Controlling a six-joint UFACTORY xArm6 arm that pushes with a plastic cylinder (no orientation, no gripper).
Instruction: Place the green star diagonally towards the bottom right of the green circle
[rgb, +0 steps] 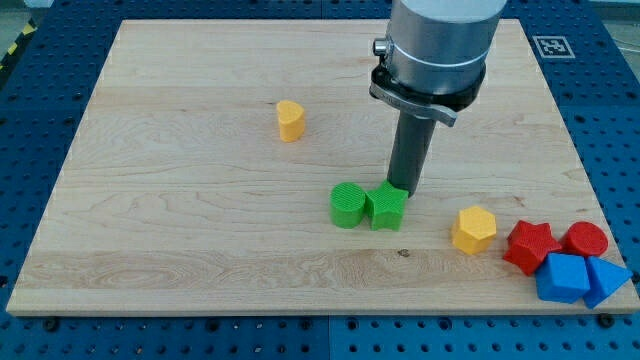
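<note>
The green circle (348, 204) sits near the middle of the wooden board (180, 200). The green star (386, 207) sits directly to its right, touching it. My tip (403, 188) is at the star's upper right edge, touching or nearly touching it, just above it in the view. The rod rises from there to the grey arm body (438, 45) at the view's top.
A yellow block (290, 120) stands at upper left of the middle. A yellow hexagon (473, 230) lies right of the star. A red star (530, 246), a red circle (585, 240) and two blue blocks (563, 278) (606, 279) cluster at the bottom right corner.
</note>
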